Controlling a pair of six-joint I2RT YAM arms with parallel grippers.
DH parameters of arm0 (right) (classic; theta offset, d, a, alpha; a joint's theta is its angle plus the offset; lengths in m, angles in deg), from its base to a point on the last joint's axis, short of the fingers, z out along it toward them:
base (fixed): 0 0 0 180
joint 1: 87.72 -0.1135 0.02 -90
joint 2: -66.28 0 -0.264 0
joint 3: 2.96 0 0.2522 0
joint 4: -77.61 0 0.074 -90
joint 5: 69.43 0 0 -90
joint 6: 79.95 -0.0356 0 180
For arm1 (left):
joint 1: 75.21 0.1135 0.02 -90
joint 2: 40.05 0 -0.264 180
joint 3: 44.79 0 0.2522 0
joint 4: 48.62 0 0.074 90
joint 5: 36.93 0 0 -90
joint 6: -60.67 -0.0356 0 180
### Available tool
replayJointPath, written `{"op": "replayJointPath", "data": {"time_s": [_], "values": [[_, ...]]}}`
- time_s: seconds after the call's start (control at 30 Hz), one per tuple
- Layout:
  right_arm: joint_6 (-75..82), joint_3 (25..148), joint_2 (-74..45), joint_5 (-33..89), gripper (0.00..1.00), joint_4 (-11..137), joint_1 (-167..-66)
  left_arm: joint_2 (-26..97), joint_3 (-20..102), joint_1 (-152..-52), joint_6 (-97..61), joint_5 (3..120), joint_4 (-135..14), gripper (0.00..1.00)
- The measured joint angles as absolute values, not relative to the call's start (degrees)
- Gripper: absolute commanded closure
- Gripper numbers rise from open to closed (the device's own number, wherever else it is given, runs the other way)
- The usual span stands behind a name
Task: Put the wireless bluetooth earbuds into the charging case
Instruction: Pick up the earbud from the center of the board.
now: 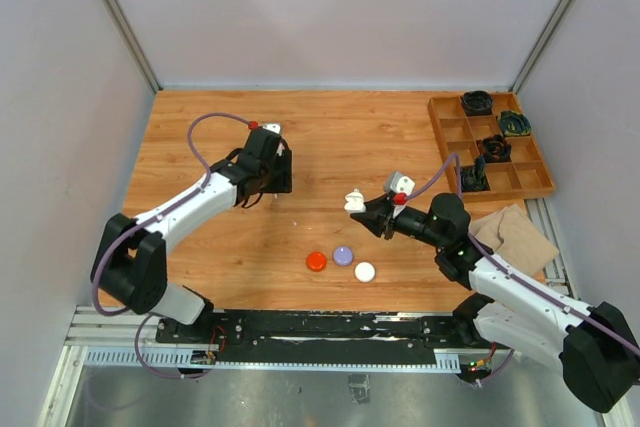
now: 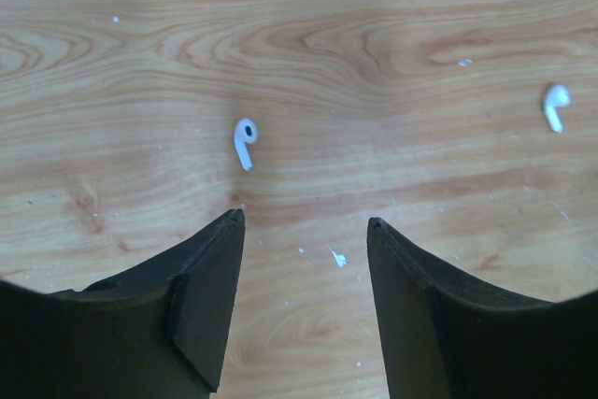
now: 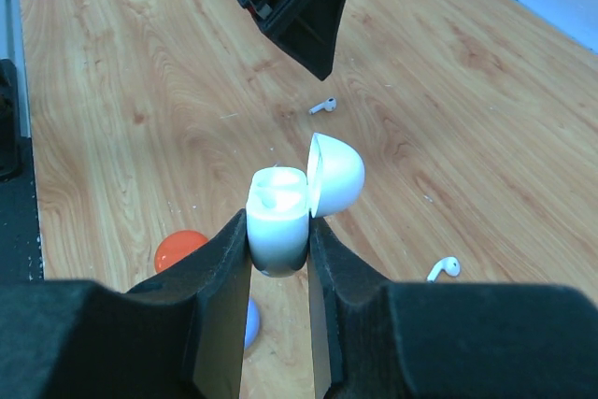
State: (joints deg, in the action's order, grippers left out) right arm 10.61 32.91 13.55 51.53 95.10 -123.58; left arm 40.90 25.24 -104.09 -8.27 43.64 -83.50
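Top view: right claw (image 1: 366,209) pinching white case (image 1: 354,200), lid open, held off table (image 1: 200,127); left claw (image 1: 276,179) low over wood; walls (image 1: 300,7) well back, room ample

Left wrist: jaws spread, empty; earbud (image 2: 245,142) just ahead, second earbud (image 2: 555,106) off right

Right wrist: case clamped at sides; earbud likely light, slick, tiny, so pinch across stem

No text, label, brand, number or sign can be read in any of the views. The white charging case (image 3: 278,221), the white earbud (image 2: 245,142) on the bench (image 2: 374,25) and the orange-red puck (image 1: 316,261) show only plain, unmarked faces.
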Motion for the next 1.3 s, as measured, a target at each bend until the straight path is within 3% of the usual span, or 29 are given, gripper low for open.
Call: {"op": "replayJointPath", "data": {"time_s": [0.53, 1.3], "values": [[10.5, 32.4, 14.2, 47.8, 0.88, 95.8, -123.6, 61.2, 36.7, -100.5, -9.6, 41.8, -88.3, 0.57], [10.5, 32.4, 13.7, 47.5, 0.87, 95.4, -123.6, 68.4, 40.1, -97.6, -11.5, 46.7, -89.5, 0.70]]}}
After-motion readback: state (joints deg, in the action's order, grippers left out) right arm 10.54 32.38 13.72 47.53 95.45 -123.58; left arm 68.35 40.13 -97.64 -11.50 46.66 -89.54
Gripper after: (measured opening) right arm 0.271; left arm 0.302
